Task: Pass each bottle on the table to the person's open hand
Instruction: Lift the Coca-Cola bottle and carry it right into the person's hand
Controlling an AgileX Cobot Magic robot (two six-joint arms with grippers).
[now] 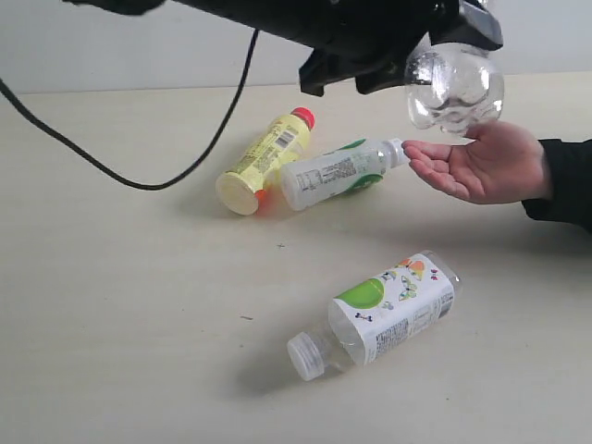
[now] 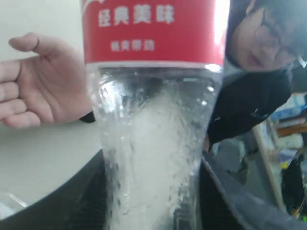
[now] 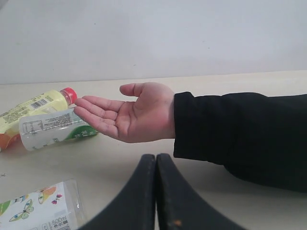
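A clear bottle [image 1: 455, 88] with a red label [image 2: 153, 31] hangs just above the person's open hand [image 1: 481, 165], its base toward the exterior camera. My left gripper [image 1: 435, 46] is shut on the bottle, a dark finger [image 2: 72, 201] on each side of it. On the table [image 1: 120, 324] lie the yellow red-capped bottle [image 1: 266, 159] and a white-green labelled bottle [image 1: 338, 173], touching each other. The second white-capped bottle [image 1: 384, 313] lies nearer the front. My right gripper [image 3: 156, 160] is shut and empty, below the hand [image 3: 129, 115]; the exterior view does not show it.
A black cable [image 1: 139, 183] droops from the left arm over the table's left half. The person's black sleeve [image 3: 240, 134] enters from the right. The person's face [image 2: 266, 38] shows behind the held bottle.
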